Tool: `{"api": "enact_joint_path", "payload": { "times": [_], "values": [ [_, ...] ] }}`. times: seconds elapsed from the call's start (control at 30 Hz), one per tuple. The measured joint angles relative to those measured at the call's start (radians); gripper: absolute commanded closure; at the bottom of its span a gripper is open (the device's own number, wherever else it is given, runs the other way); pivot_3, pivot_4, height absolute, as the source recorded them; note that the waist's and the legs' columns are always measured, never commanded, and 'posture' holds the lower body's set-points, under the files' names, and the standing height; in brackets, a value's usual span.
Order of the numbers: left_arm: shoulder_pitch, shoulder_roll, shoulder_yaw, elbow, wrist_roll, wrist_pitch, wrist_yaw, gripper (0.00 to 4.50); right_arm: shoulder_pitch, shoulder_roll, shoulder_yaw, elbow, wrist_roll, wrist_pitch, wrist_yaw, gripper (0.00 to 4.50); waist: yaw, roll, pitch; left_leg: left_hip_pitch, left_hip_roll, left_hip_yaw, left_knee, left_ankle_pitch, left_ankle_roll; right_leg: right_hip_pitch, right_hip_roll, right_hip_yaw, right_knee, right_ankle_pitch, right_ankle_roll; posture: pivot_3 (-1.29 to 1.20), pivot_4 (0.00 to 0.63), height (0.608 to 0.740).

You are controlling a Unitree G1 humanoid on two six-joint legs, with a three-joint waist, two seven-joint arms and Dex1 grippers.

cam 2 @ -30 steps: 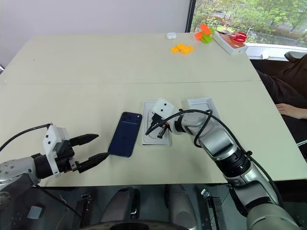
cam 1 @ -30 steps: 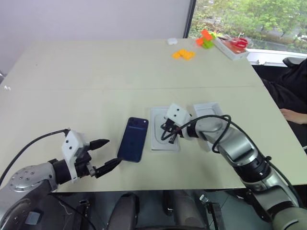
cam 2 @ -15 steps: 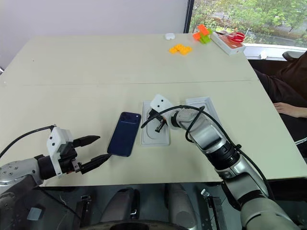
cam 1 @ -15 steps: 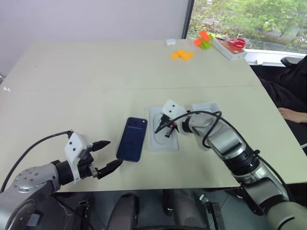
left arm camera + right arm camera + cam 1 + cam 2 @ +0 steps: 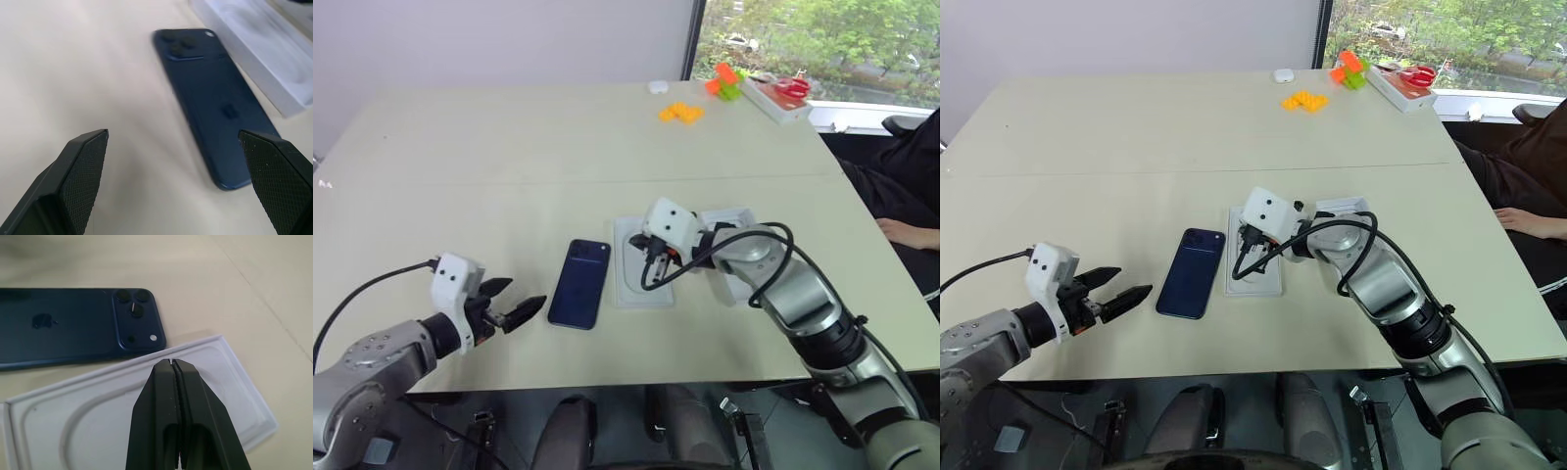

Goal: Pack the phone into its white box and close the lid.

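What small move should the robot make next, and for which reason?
Probably the left gripper should ease forward to the phone's near end and take hold. Its fingers are open and aimed at the phone, which lies flat on the table beside the white tray. The right gripper is shut and holds nothing.

Beige table (image 5: pixel 509 147) (seamed across) before a grey wall (image 5: pixel 499 39); window (image 5: pixel 813 39) shows greenery.

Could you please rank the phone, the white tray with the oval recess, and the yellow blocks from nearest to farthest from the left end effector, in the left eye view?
1. Phone, just beyond the left end effector.
2. White tray, right of the phone.
3. Yellow blocks, far side of the table.
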Motion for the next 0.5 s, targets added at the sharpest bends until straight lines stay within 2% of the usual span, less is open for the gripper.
{"api": "enact_joint_path", "payload": {
  "times": [0.17, 0.5],
  "values": [
    [-0.024, -0.024, 0.030, 0.018, -0.019, 0.044, 0.044, 0.00, -0.065, 0.114, 0.082, -0.010, -0.004, 0.190, -0.053, 4.44, 0.002, 0.000, 0.000, -0.001, -0.001, -0.005, 0.000, 0.001, -0.002, 0.000, -0.001, -0.001, 0.000, 0.001, -0.001, 0.00, 0.150, 0.740],
    [-0.003, -0.043, 0.064, 0.015, -0.042, 0.065, 0.045, 0.00, -0.091, 0.085, 0.204, -0.014, -0.027, 0.295, -0.085, 4.44, 0.003, -0.001, -0.001, -0.002, -0.003, -0.006, 0.000, 0.002, -0.004, 0.000, -0.003, -0.001, 0.000, 0.000, -0.002, 0.00, 0.150, 0.740]
  ]
}}
